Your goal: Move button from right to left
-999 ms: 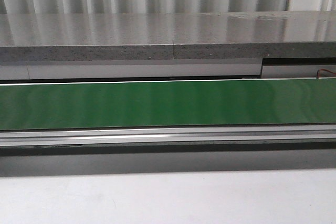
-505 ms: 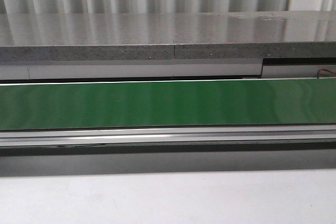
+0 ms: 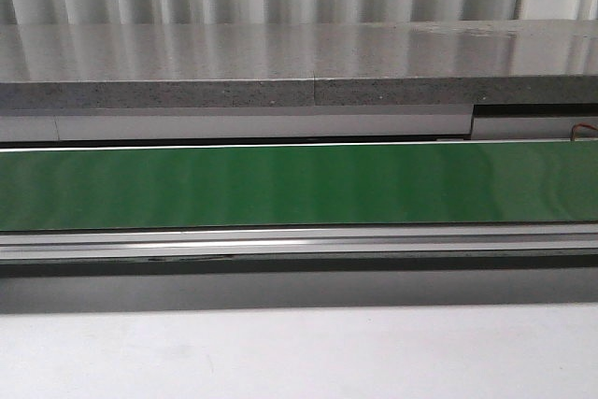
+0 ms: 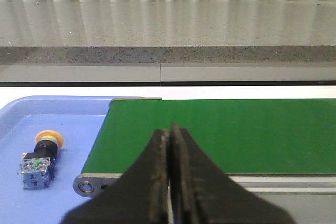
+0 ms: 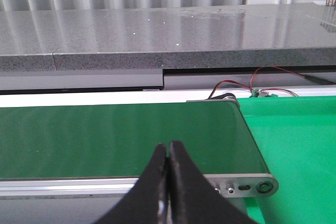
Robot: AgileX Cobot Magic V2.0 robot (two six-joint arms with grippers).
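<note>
The button (image 4: 41, 157) lies on its side in a blue tray (image 4: 58, 116) at the conveyor's left end, with its orange-yellow cap, black collar and blocky contact body showing only in the left wrist view. My left gripper (image 4: 169, 129) is shut and empty, in front of the green belt (image 4: 226, 129), to the right of the button and apart from it. My right gripper (image 5: 169, 146) is shut and empty, in front of the belt's right end (image 5: 157, 135). The front view shows neither gripper nor the button.
A green conveyor belt (image 3: 299, 184) runs across the view with a metal rail (image 3: 299, 242) along its front. A grey stone counter (image 3: 299, 67) stands behind it. A green tray (image 5: 299, 145) sits at the belt's right end, with red wires (image 5: 262, 77) behind it.
The front view has shifted very slightly. Nothing else has visibly moved.
</note>
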